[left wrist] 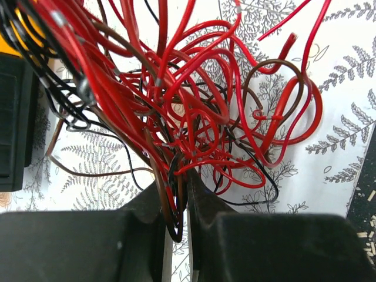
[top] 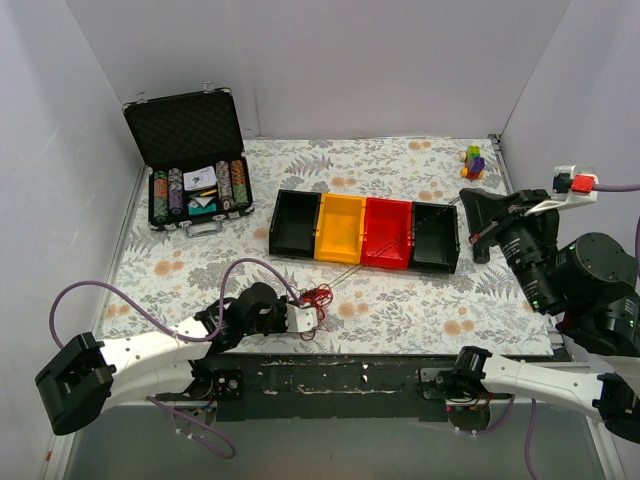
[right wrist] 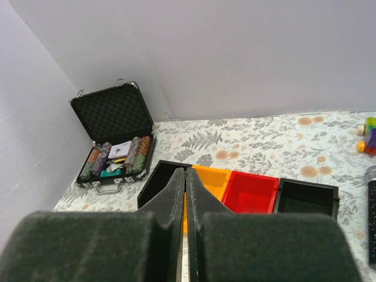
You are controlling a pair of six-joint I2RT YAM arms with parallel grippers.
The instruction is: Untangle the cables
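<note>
The cables (top: 318, 296), a tangled bunch of thin red, brown and black flexible wires, lay on the floral-patterned bench (top: 420, 300) near its front edge, just in front of the row of four plastic bins (black, yellow, red, black) (top: 341, 258); in the left wrist view the cables (left wrist: 194, 117) filled most of the frame as dense overlapping loops. The left end effector (top: 312, 318) sat at the bunch's near side; its black fingers were almost pressed together (left wrist: 181, 194), pinching a few dark and red strands at the bottom of the knot. The right end effector (top: 470, 200) hung raised, well apart from the bunch, over the right end of the bins; its fingers were pressed together (right wrist: 185, 176), and I could not tell whether anything as thin as a wire was between them. A faint line ran from the bunch across the bins toward it in the top view; too thin to call. An open black case of poker chips (top: 190, 150) sat at far left, not involved.

Risks, as judgement: the left pinch held several strands at once, so pulling would likely drag the whole knot instead of freeing one wire; loops could cinch tighter; a light bunch could slide along the bench or snag on a bin wall; thin strands could slip out of the pinch.
</note>
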